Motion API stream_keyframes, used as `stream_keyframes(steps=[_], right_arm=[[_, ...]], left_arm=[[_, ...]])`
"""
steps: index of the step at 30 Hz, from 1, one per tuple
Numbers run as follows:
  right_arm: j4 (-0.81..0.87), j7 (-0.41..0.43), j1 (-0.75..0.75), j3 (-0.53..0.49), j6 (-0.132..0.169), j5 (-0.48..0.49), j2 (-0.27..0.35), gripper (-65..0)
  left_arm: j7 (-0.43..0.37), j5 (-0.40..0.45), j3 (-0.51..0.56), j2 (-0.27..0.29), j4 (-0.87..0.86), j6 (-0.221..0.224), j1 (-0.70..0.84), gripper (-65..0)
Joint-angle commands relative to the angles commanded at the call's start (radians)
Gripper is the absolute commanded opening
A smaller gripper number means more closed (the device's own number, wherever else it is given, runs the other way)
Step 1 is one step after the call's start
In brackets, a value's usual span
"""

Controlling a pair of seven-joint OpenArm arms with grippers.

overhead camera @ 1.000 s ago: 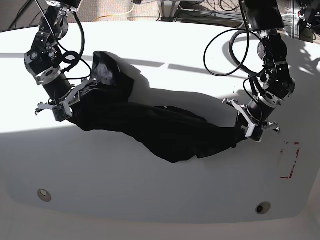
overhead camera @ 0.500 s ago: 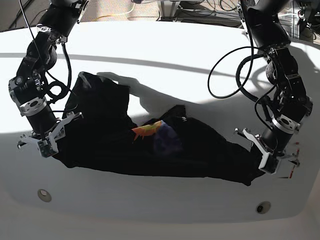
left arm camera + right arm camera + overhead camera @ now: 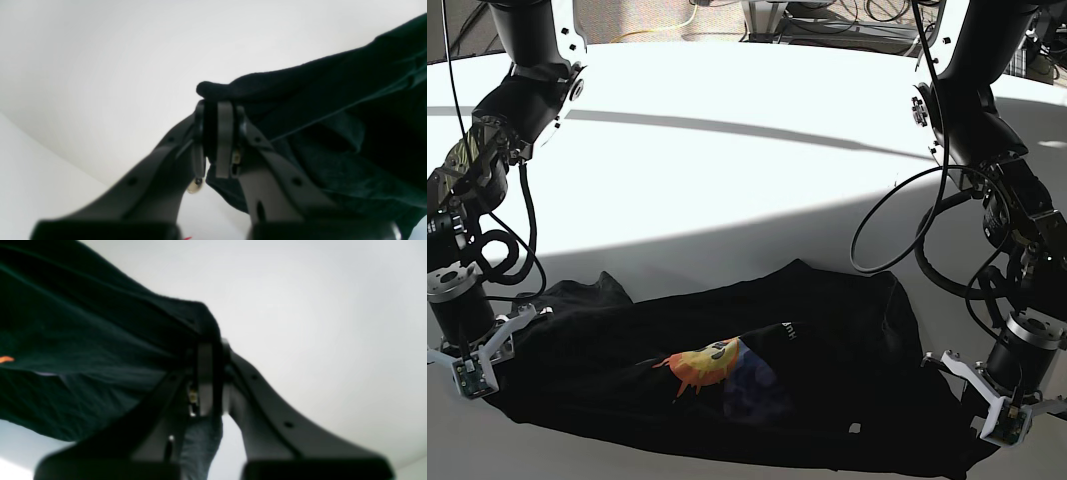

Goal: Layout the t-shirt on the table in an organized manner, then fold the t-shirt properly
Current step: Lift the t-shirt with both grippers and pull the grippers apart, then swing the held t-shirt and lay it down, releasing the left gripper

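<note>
The black t-shirt (image 3: 827,380) is stretched wide and low over the near part of the white table (image 3: 727,180), with an orange and blue print (image 3: 717,368) facing up. My left gripper (image 3: 999,424), at the right of the base view, is shut on the shirt's right corner. The left wrist view shows its fingers (image 3: 224,133) pinching a fold of the t-shirt (image 3: 333,116). My right gripper (image 3: 472,368), at the left of that view, is shut on the opposite corner. In the right wrist view the t-shirt (image 3: 83,356) hangs leftward from the right gripper (image 3: 210,353).
Black cables (image 3: 897,230) loop off the left arm and more cables (image 3: 502,255) hang by the right arm. Beyond the table's far edge lie floor and equipment (image 3: 827,20). A sliver of red mark (image 3: 186,238) shows under the left gripper.
Both arms have pulled toward the near edge and further apart. The shirt came with them, going from a bunched band to a wide flat spread with its print showing.
</note>
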Motion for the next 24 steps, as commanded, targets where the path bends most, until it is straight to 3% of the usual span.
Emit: stream_keyframes(steps=[5, 10, 16, 21, 24], right_arm=[[-0.028, -0.032, 0.094, -0.014, 0.000, 0.000, 0.025, -64.8], [-0.051, -0.032, 0.183, -0.110, 0.000, -0.009, 0.061, -64.8], [-0.080, -0.032, 0.236, -0.133, 0.000, -0.011, 0.061, -64.8], [-0.086, -0.034, 0.207, -0.137, 0.000, -0.011, 0.061, -64.8], [-0.069, -0.038, 0.135, -0.137, 0.000, -0.005, 0.060, -64.8]], left_arm=[[0.025, 0.031, 0.000, 0.000, -0.005, 0.000, -0.112, -65.0], [0.092, 0.064, 0.000, 0.000, -0.005, 0.000, -0.252, -65.0], [0.149, 0.064, 0.003, 0.002, -0.005, -0.002, -0.341, -65.0], [0.153, 0.064, 0.003, -0.002, -0.005, -0.003, -0.324, -65.0], [0.153, 0.058, 0.003, -0.005, 0.000, -0.003, -0.236, -65.0]])
